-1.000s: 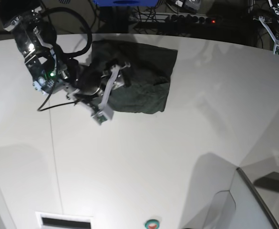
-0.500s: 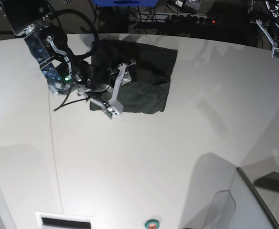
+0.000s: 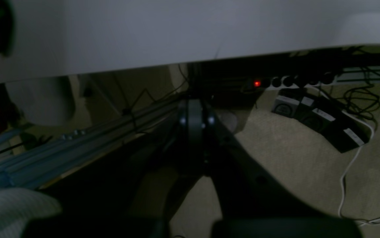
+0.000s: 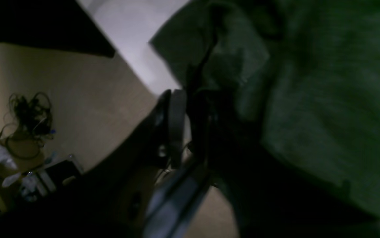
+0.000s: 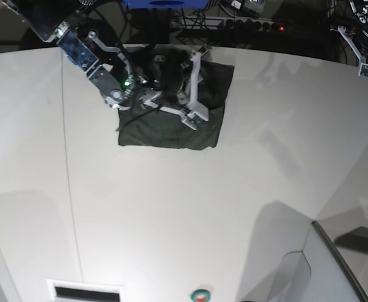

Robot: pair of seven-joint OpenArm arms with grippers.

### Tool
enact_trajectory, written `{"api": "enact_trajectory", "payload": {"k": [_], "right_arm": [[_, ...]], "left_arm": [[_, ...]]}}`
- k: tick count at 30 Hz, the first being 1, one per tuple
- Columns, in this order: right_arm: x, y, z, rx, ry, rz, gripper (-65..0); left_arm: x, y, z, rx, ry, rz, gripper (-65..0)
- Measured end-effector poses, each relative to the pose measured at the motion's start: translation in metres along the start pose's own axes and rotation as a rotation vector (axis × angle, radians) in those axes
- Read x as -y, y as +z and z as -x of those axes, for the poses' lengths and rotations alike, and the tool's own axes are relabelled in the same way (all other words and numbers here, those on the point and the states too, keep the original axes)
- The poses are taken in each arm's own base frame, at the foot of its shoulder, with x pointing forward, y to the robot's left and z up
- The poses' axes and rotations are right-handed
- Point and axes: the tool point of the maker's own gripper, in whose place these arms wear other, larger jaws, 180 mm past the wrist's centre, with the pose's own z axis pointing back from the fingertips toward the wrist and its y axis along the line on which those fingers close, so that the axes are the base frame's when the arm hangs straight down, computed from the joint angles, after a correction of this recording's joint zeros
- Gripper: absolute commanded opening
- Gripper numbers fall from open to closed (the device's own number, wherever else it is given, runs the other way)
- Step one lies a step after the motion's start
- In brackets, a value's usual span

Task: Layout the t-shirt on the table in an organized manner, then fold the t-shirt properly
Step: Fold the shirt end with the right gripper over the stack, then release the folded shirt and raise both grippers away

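Observation:
The dark green t-shirt (image 5: 171,126) lies as a folded, rumpled rectangle near the far edge of the white table (image 5: 202,207). My right gripper (image 5: 193,94) reaches in from the left and sits over the shirt's far half. In the right wrist view its jaws (image 4: 190,122) stand close together with a fold of the t-shirt (image 4: 309,99) between them, beside a strip of table (image 4: 133,43). My left gripper (image 5: 364,63) hangs past the table's far right edge; its fingers (image 3: 192,114) meet with nothing in them.
A thin dark seam (image 5: 67,189) runs down the table's left side. A grey panel (image 5: 334,264) fills the front right corner, a slot (image 5: 86,290) and a round button (image 5: 200,294) sit at the front edge. A power strip (image 3: 257,83) and cables lie on the floor behind.
My right arm swung from the shirt's front left edge up and right onto its far half, and its jaws narrowed. The shirt's front left corner now lies uncovered. The left arm barely moved.

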Motion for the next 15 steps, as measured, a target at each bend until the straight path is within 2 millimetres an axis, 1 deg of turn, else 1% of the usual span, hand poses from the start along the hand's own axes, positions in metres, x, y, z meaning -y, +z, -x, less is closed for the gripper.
{"api": "enact_trajectory", "payload": {"k": [1,3,4,7,9,10,11,13,14,15], "right_arm": [[-0.003,-0.001,-0.002,0.007,0.001,-0.006,-44.4],[-0.009,-0.003,-0.002,-0.002,0.036,-0.014,-41.3],[-0.012,-0.004,0.0,-0.023,0.062,-0.017,-41.3],[-0.02,-0.006,-0.002,-0.023,0.095,-0.035,-41.4],[-0.019,-0.001,-0.008,-0.004,0.104,-0.029,-41.4],[-0.015,0.006,-0.015,0.023,0.082,-0.023,-41.4],[-0.005,0.015,-0.025,0.067,0.051,-0.001,-41.4],[0.022,0.029,-0.036,0.118,-0.02,0.082,-42.3],[0.033,0.034,-0.038,0.127,-0.024,0.116,-44.6],[0.037,0.036,-0.039,0.128,-0.03,0.126,-49.4]], "left_arm": [[0.0,0.0,0.0,0.0,0.001,0.0,-65.0],[0.0,0.0,0.0,-0.001,0.0,0.001,-65.0],[0.0,0.0,0.0,-0.001,-0.001,-0.001,-65.0],[0.0,0.0,0.0,0.0,0.0,0.0,-65.0],[-0.001,0.0,0.0,0.0,-0.002,-0.001,-65.0],[-0.001,0.0,0.0,0.0,-0.002,-0.002,-65.0],[-0.001,0.0,0.0,0.001,0.001,-0.003,-65.0],[0.0,0.0,0.0,0.001,0.003,-0.001,-65.0],[-0.001,0.0,0.0,0.0,0.001,-0.002,-65.0],[-0.001,0.0,0.0,0.0,0.0,-0.004,-65.0]]}}
